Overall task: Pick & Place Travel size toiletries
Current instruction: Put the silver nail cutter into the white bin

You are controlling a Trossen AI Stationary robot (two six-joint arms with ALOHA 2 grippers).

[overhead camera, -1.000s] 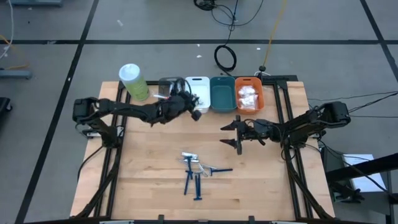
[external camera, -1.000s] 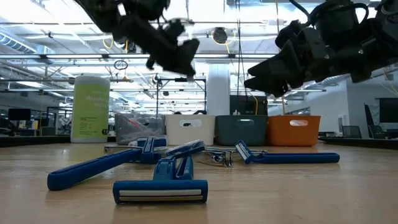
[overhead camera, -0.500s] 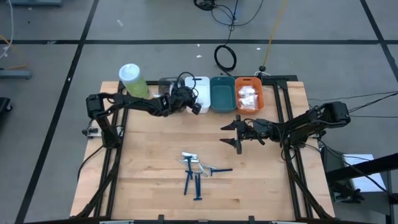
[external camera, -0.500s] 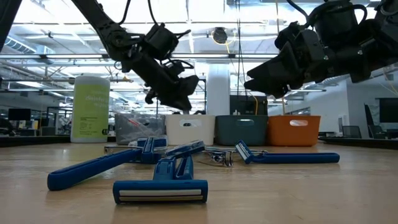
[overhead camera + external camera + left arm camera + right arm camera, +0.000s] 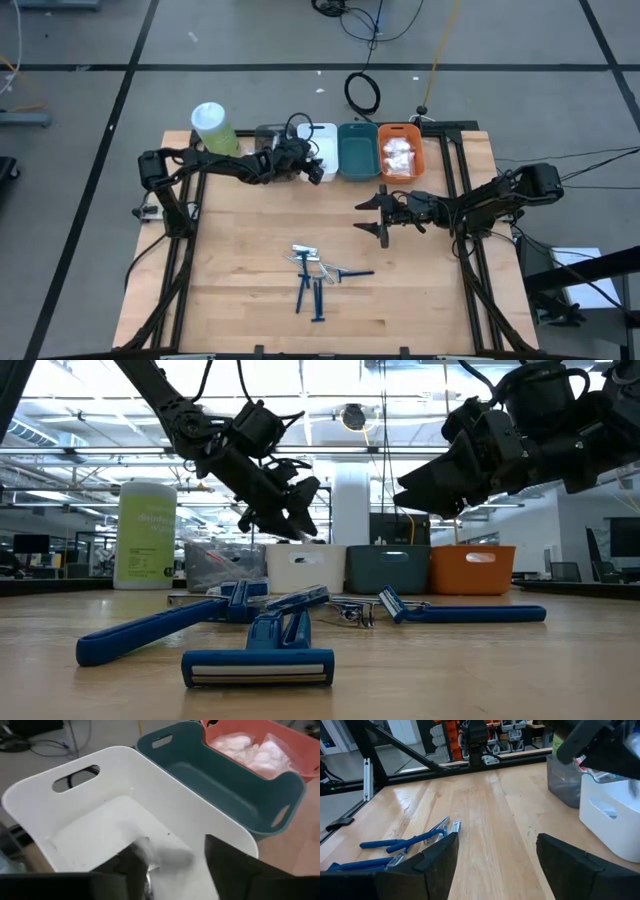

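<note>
Several dark blue razors (image 5: 315, 288) and slim silvery sticks (image 5: 305, 252) lie in a loose heap on the table's near middle; the low view shows them up close (image 5: 258, 660). White pouches (image 5: 398, 152) fill the orange bin. My left gripper (image 5: 312, 168) hangs open over the white bin (image 5: 100, 820). A blurred silvery stick (image 5: 149, 851) shows beside one of its fingers. My right gripper (image 5: 362, 217) waits open above the table, right of centre, in front of the bins; the heap is ahead of it (image 5: 410, 842). My left gripper has the blurred silvery stick (image 5: 149, 851) close against the inner side of one finger (image 5: 125, 865), above the white bin's floor. Whether the finger still touches the stick, I cannot tell.
Along the far edge stand the pale-green cylinder (image 5: 215, 130), a grey bin (image 5: 268, 140), the white bin (image 5: 322, 140), a teal bin (image 5: 357, 150) and the orange bin (image 5: 412, 172). Bare wood lies between the bins and the heap.
My left gripper has moved toward the table's far edge, from over the bare wood in front of the bins to over the white bin, and has come lower. The right arm and the heap have kept still.
</note>
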